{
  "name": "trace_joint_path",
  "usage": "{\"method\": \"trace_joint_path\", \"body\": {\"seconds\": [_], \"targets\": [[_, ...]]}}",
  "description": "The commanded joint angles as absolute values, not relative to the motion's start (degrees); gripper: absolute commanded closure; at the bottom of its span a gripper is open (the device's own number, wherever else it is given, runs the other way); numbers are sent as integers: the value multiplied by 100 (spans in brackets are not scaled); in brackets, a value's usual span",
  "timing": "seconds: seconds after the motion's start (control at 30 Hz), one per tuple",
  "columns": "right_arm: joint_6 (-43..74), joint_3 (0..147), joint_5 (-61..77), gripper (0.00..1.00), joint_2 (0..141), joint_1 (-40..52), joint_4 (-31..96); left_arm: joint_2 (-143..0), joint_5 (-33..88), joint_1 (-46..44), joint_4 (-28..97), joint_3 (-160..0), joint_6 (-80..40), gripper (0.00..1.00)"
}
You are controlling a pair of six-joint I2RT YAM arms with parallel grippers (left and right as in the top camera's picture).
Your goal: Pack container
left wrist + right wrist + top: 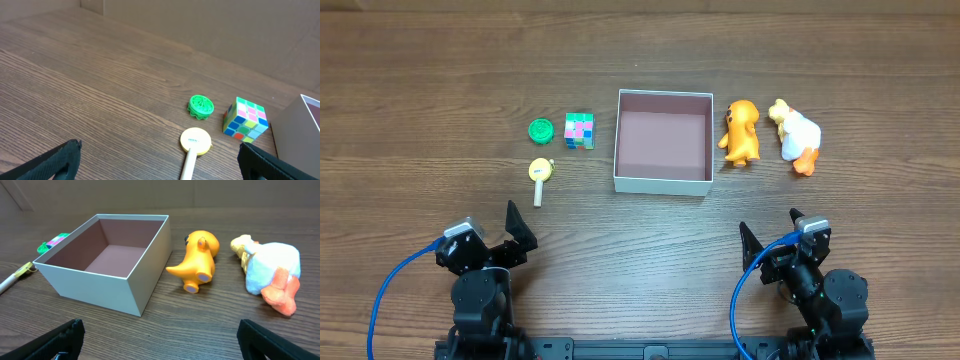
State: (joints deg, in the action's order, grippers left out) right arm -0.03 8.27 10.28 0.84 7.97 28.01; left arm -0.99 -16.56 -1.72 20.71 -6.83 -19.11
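Starting at the left gripper (160, 162), we find its jaws spread wide, one dark finger at each lower corner of the wrist view, with only bare wood and a toy's white handle in view between them. The right gripper (159, 340) is the same: jaws fully apart and nothing held. From overhead, both arms sit low at the near edge of the table (420, 90), the left one's fingertips close to that toy's handle.

Moving outward on the left, we meet a yellow round-headed stick toy (539, 172) nearest that arm. Beyond it are a green ridged disc (540, 129) and a pastel puzzle cube (579, 129), side by side but apart. On the right, an orange toy dog (741, 132) lies just beside the box's right wall. A white plush duck with orange feet (798, 135) lies a little farther out, and the two toys do not touch.

Between the two groups stands the container (662, 184), open side up in the middle of the table. Its pinkish-brown floor is bare, and we see nothing inside it in any view.

We judge that the packing has not begun. Nothing is in the box and nothing is in a grip, so all five items remain to be picked up and placed. The three on the left look within that arm's side, and the two animals fall to the right arm.
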Motion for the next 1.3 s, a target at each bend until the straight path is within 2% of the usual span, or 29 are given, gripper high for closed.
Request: {"method": "trace_joint_path", "body": {"seconds": [0.0,0.73,0.87,0.97,1.03,1.27], "targets": [[-25,792,1052,0,16,829,2799,-25,-1691,-104,2032,-615,-1802,0],[-25,792,1015,0,16,829,2630,-25,-1671,-104,1918,-615,-1815,0],[-21,792,1219,0,16,829,2528,-25,-1100,-104,2027,-615,-1841,0],[54,792,2021,0,16,829,2189,-25,-399,-104,2034,-615,-1841,0],[648,792,2733,0,16,829,1800,-25,108,-104,2029,-615,-1890,0],[1529,1096,1992,0,209,829,2414,-126,303,-104,2099,-1046,-2248,0]]}}
